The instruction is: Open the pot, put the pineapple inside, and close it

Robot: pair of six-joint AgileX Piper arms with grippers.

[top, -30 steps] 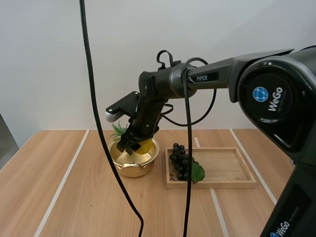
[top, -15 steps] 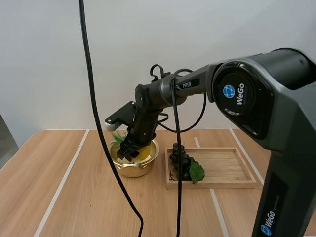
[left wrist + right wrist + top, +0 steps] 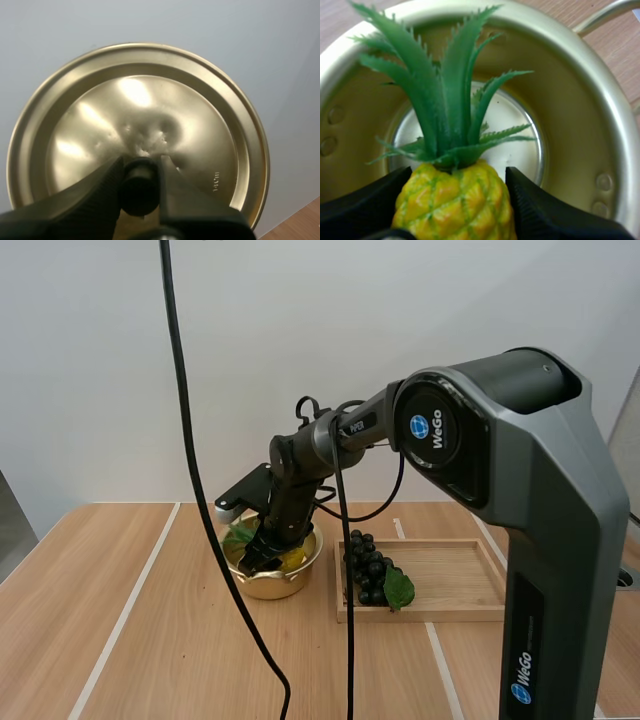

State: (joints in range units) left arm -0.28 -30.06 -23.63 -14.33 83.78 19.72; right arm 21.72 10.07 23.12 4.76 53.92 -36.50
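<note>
— Where is the pineapple sitting right now?

— The right jaws are gripping the pineapple point(image 3: 454, 202) around its yellow body, with a black finger point(image 3: 555, 217) pressing on each side. They are holding it inside the mouth of the golden pot point(image 3: 600, 125), and its green crown point(image 3: 445, 105) is pointing out over the pot's shiny bottom. I am not managing to tell whether the fruit is touching the bottom.

— And what is the arm itself doing?

— The right arm point(image 3: 330, 435) is reaching forward and down into the pot. The pot is standing open on the table point(image 3: 130, 640), just beside a wooden tray point(image 3: 450, 585).

— Is anything lying in that tray?

— A bunch of dark grapes point(image 3: 366, 565) with a green leaf is lying at the end of the tray nearest the pot.

— What are the left jaws doing?

— They are clamping the lid point(image 3: 150, 100) by its black knob point(image 3: 139, 186), with one finger closing on either side of it. The lid's golden top face is turning towards the jaws, and the knob is sitting at its centre.
</note>
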